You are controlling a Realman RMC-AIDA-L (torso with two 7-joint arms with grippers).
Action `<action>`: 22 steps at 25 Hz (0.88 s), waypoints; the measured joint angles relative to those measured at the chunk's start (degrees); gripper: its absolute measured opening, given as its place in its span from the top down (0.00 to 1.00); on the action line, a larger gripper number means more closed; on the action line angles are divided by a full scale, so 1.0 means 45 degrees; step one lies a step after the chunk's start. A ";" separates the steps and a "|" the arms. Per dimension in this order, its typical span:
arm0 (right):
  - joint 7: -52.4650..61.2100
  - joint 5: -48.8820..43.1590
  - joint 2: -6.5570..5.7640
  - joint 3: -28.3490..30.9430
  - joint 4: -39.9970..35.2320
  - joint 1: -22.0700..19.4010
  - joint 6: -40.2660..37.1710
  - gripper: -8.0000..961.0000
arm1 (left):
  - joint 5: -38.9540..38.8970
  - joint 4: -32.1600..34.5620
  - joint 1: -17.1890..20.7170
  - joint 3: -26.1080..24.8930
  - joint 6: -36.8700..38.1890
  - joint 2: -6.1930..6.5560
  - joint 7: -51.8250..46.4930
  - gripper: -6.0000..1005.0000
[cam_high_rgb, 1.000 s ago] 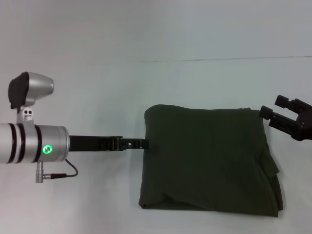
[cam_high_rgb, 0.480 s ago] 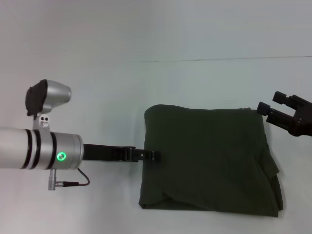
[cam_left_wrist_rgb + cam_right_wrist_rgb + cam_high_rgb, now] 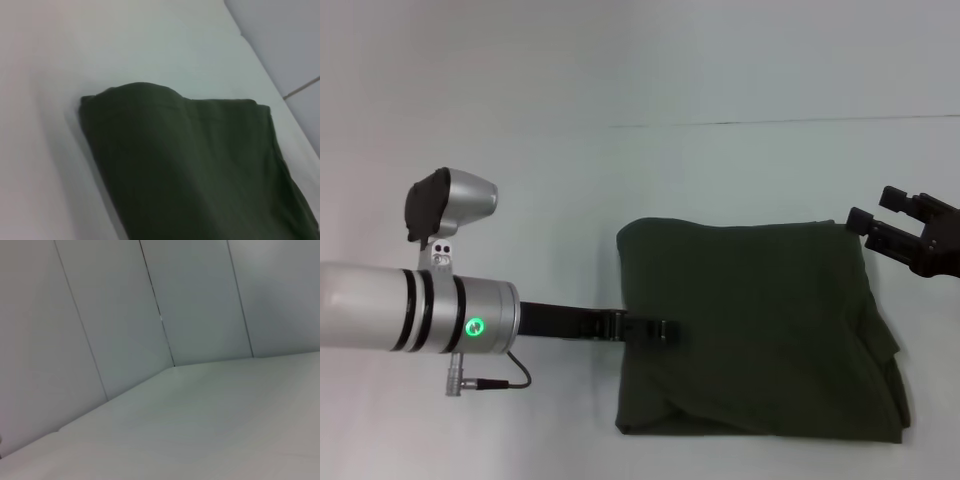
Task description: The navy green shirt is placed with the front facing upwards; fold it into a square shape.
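Your left gripper [image 3: 660,329] has pushed in over the folded shirt's left edge

The navy green shirt [image 3: 760,330] lies folded into a near-square bundle on the white desk [image 3: 520,180], toward the front right, no lettering showing. A second ago your left gripper's tip stood at the shirt's left edge; now it reaches over the cloth and the near left corner has shifted right a little, so the move looks like a squaring or smoothing of the fold, with the task close to done. I cannot tell whether its fingers are parted or closed. Your right gripper [image 3: 888,222] hovers off the shirt's far right corner, fingers spread and empty, barely moved. The desk is plain and pale, with a thin seam [image 3: 770,122] across its far part; pale panelled walls [image 3: 125,305] stand behind
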 joint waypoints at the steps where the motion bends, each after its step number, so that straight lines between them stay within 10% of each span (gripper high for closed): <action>1: 0.0015 0.0001 0.0000 -0.0002 -0.0006 -0.0002 0.0005 0.19 | 0.0000 0.0006 -0.0005 0.0022 0.0015 -0.0033 0.0006 0.09; 22: -0.0021 0.0010 0.0009 0.0056 0.0101 -0.0078 0.0022 0.18 | -0.0133 0.0218 0.0046 0.0052 0.0050 -0.0078 0.0465 0.74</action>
